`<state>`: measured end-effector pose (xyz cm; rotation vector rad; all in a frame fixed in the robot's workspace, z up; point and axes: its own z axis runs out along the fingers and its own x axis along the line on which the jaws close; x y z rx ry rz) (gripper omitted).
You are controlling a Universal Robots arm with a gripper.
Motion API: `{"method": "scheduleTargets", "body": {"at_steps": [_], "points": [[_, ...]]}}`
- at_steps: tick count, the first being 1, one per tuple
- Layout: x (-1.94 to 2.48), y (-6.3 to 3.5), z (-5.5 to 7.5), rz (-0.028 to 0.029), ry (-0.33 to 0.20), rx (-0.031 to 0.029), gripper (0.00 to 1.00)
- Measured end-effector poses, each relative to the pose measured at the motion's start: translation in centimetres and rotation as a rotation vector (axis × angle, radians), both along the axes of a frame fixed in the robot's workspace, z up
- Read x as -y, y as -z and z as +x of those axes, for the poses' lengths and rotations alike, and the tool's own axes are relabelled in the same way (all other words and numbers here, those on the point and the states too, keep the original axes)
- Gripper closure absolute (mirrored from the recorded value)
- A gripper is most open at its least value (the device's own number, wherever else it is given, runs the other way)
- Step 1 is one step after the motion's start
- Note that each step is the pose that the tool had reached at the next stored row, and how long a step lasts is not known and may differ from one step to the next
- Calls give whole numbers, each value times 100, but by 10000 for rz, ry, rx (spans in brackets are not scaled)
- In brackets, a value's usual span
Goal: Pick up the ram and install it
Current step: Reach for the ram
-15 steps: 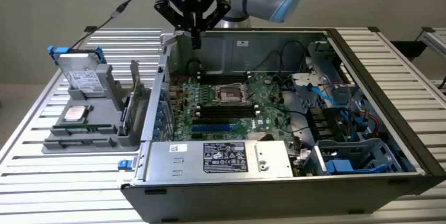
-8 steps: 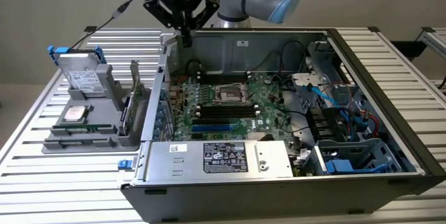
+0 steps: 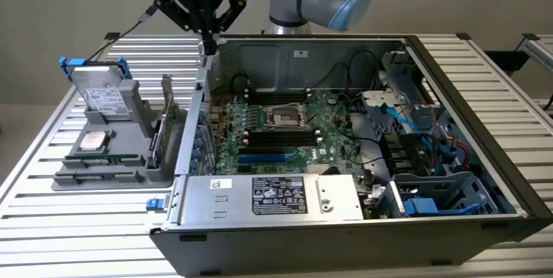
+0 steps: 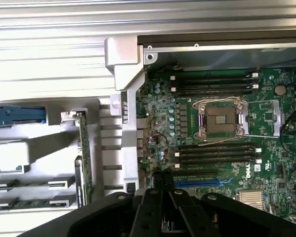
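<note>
The ram (image 3: pixel 105 159) is a thin green stick lying flat in a slot of the grey holder (image 3: pixel 129 106), on the exterior view's left of the open computer case (image 3: pixel 449 161). It also shows in the wrist view as the ram (image 4: pixel 31 203). My gripper (image 3: pixel 210 46) hangs at the case's back left corner, well away from the ram. Its black fingers (image 4: pixel 157 183) are pressed together with nothing between them. In the wrist view the gripper (image 4: pixel 162 174) sits over the motherboard's edge, near the long black memory slots (image 4: pixel 217 153).
The holder also carries a hard drive (image 3: pixel 100 93), a processor chip (image 3: pixel 93 140) and an upright expansion card (image 3: pixel 164 129). Inside the case are the motherboard (image 3: pixel 285 129), the processor socket (image 3: pixel 285 117), cables (image 3: pixel 423 129) and the power supply (image 3: pixel 276 195). Ribbed metal table (image 3: pixel 52 226) lies around.
</note>
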<state>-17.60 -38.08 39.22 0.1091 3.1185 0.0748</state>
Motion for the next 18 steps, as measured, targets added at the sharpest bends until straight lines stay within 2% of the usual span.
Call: {"method": "scheduleTargets", "body": {"at_steps": [4,18], "points": [[-30,6,-182,1,-1,1,90],[-30,14,-818,52,0,-19,90]]}}
